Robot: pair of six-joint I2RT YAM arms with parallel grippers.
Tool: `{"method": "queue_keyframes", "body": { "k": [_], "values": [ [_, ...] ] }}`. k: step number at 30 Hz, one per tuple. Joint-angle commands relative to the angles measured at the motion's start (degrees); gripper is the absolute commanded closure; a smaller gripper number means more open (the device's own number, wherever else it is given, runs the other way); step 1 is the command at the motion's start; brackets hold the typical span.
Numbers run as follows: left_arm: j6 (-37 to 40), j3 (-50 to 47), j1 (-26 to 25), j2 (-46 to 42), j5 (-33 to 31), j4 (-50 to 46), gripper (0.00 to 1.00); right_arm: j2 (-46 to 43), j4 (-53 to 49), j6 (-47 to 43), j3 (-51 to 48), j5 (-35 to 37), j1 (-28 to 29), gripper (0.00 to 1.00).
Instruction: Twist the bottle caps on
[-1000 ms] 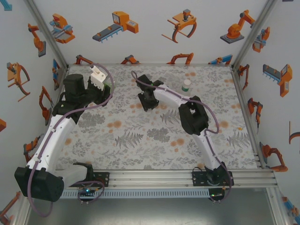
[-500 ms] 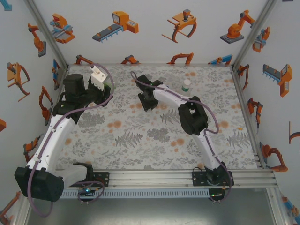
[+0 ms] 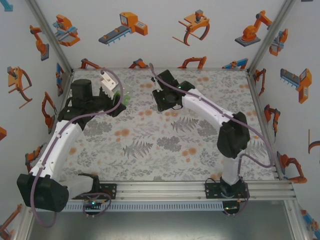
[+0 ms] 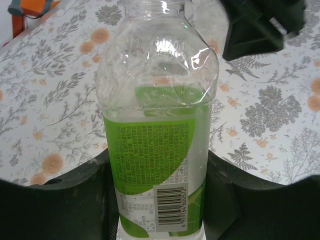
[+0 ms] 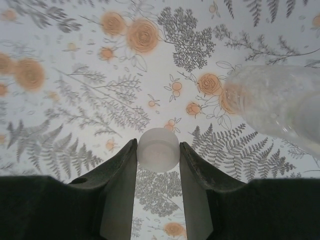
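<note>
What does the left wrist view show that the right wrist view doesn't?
Left wrist: the left claw gripping the clear bottle around its green label, with the barcode facing the camera. Right wrist: the right claw pinching the whitish cap between its fingers. Both: the flowered tablecloth and clear bottle plastic, at the right edge in the right wrist view.
</note>
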Motion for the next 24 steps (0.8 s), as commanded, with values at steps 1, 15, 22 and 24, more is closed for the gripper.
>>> {"method": "queue_keyframes", "body": {
  "k": [1,15,22,24],
  "values": [
    [2.2,0.7,-1.1,-1.0,4.7,-0.3,1.00,-6.7,3.4,-2.9,-4.7,-3.0,0.5,0.80],
    [15.1,-3.7,-9.4,-6.0,13.6,-1.4,1.00,-38.2,22.3,-11.3,-27.1,-17.1,0.7,0.88],
    [20.6,-3.9,-13.9,-6.5,18.4,-4.7,1.00,-49.5,25.8,-19.3,-33.0,-30.4,0.7,0.92],
    [22.2,-3.9,-15.5,-6.6,19.3,-5.7,1.00,-51.2,26.6,-21.4,-33.6,-33.9,0.7,0.94]
  ]
}}
